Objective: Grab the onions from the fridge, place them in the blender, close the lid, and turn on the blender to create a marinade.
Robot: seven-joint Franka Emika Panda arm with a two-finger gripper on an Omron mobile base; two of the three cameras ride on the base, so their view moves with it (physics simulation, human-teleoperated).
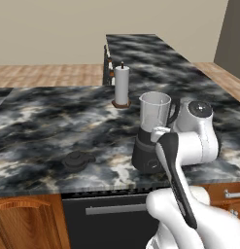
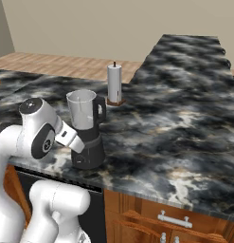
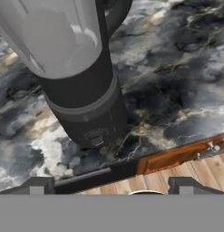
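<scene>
Hovering low at the counter's front edge, my gripper (image 3: 111, 183) had its two fingertips set wide apart with nothing between them, pointing at the blender (image 3: 84, 90) just ahead. Its small front switch (image 3: 96, 139) faced me almost dead centre, slightly left of the midline between my tips, on the dark base under the upright clear jar (image 1: 154, 111). Out to the jar's left, well apart, the lid (image 1: 77, 159) lay flat on the counter (image 1: 39, 121); I could not tell whether the jar held any onions.

blender (image 1: 153, 133) close before gripper (image 3: 111, 188), lid (image 1: 77, 159) left, paper towel roll (image 1: 122, 85) behind
</scene>
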